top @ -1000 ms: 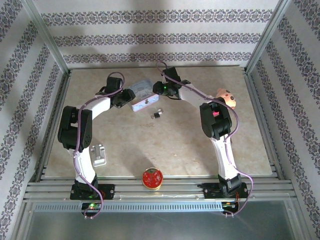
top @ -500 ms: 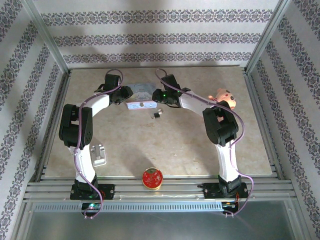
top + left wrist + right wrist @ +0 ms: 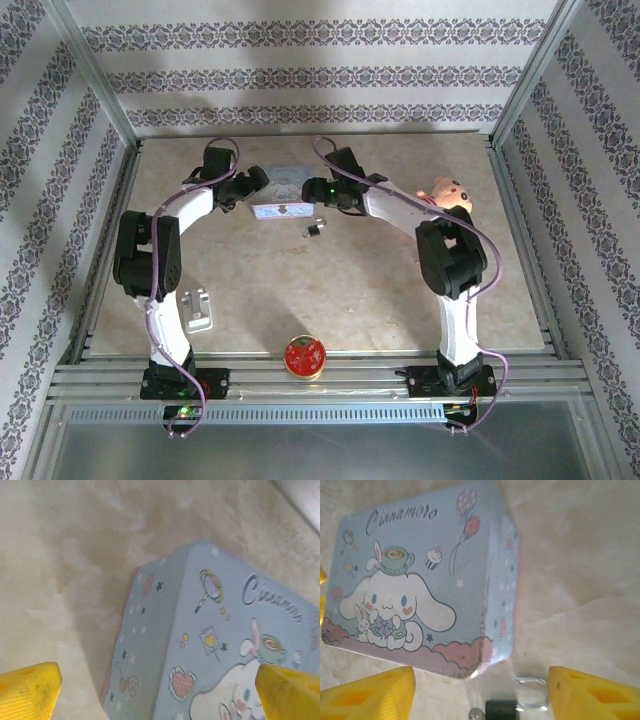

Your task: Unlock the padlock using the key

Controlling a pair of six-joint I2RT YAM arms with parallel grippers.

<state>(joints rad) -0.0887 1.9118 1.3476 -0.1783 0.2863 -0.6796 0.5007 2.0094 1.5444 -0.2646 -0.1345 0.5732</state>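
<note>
the left fingers (image 3: 30, 690) are held apart over the edge of the tin (image 3: 215, 630). just beside its corner the padlock (image 3: 506, 706) is seen on the counter (image 3: 580, 580), half cut off by the frame edge, between the spread right fingers (image 3: 590, 695).

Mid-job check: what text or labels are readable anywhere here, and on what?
"Cinnamoro": script on the lid of the pale blue tin, right wrist view.
"Cinnam", then blurred: same lid, left wrist view.
Padlock: no marking readable.
Red round object: too small to read.
</note>
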